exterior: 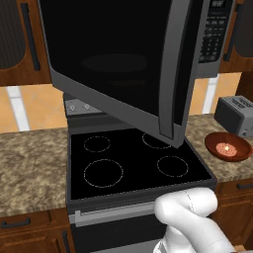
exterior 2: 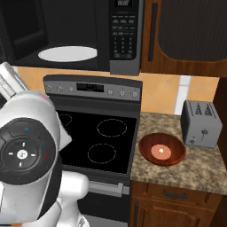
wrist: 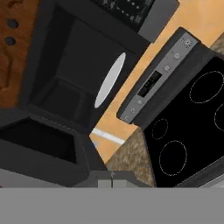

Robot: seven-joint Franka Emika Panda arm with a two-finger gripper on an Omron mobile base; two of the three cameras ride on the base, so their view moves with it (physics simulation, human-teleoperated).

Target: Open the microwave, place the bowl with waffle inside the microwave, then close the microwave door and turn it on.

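The microwave (exterior 2: 80, 31) hangs above the stove with its cavity exposed and the white turntable plate (exterior 2: 67, 53) showing. The microwave door (exterior: 113, 59) stands swung wide out to the left, its grey handle bar (exterior: 173, 74) at the free edge. On the counter right of the stove rests the reddish-brown bowl (exterior 2: 162, 149) with the pale waffle (exterior 2: 161, 152) in it; both also appear as bowl (exterior: 228, 147) and waffle (exterior: 227, 148). My gripper (wrist: 112, 181) is shut and empty, close to the open door (wrist: 39, 144) and looking into the cavity (wrist: 83, 74).
A black-topped stove (exterior: 133, 158) with a knob panel (exterior 2: 93, 88) lies under the microwave. A grey toaster (exterior 2: 200, 123) stands behind the bowl on the right granite counter (exterior 2: 177, 175). More granite counter (exterior: 29, 163) lies left of the stove. Wooden cabinets flank the microwave.
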